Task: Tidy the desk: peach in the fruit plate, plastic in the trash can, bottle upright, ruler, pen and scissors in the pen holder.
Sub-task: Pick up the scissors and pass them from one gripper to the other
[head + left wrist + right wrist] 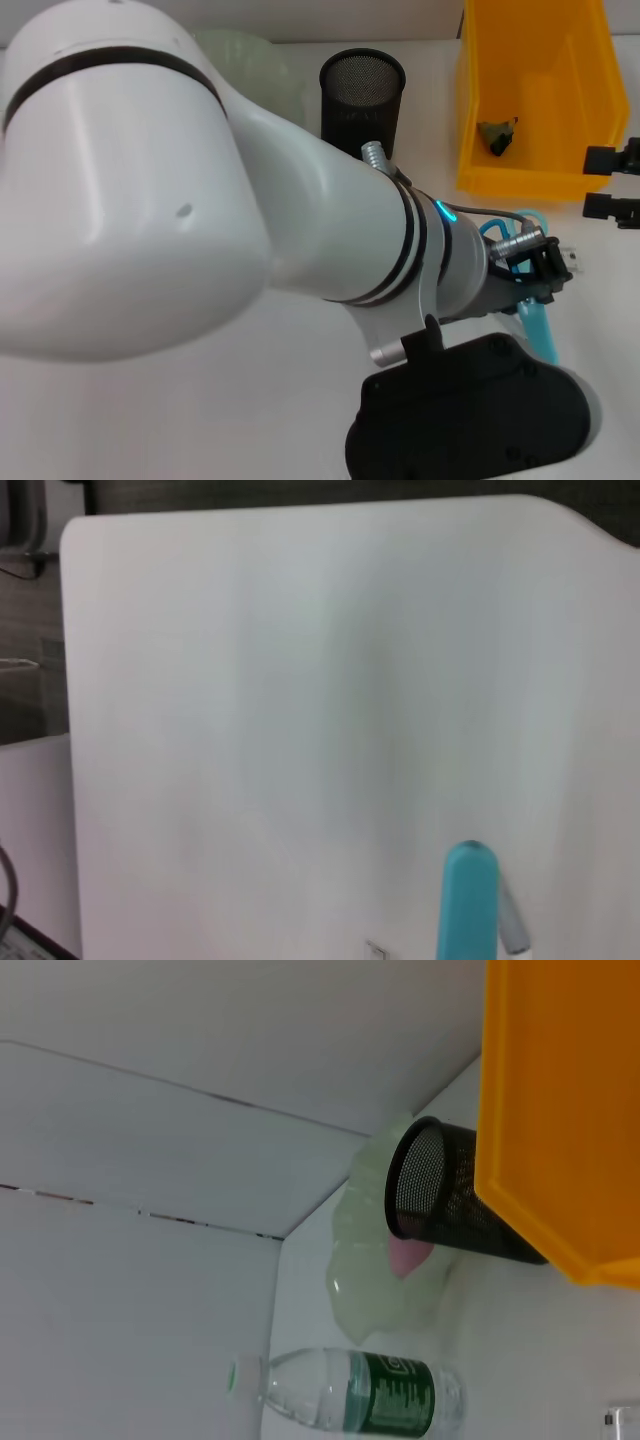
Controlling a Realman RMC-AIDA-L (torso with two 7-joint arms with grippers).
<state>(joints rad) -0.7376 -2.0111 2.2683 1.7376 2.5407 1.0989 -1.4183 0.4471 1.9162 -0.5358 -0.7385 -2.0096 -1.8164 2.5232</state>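
Head view is showing the scissors (535,315) being grasped by the left gripper (535,268) over the desk (200,420); plastic (497,135) is lying in the trash can (480,120), pen holder (362,95) is being left unfilled

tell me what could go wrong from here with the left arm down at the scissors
1. The left arm hides much of the desk in the head view, and its gripper sits over the blue-handled scissors; a poor grasp would be hard to spot.
2. The mesh pen holder has a narrow mouth and stands close to the yellow bin; the scissors could catch the rim and tip it.
3. The right gripper hangs by the bin, near that route.
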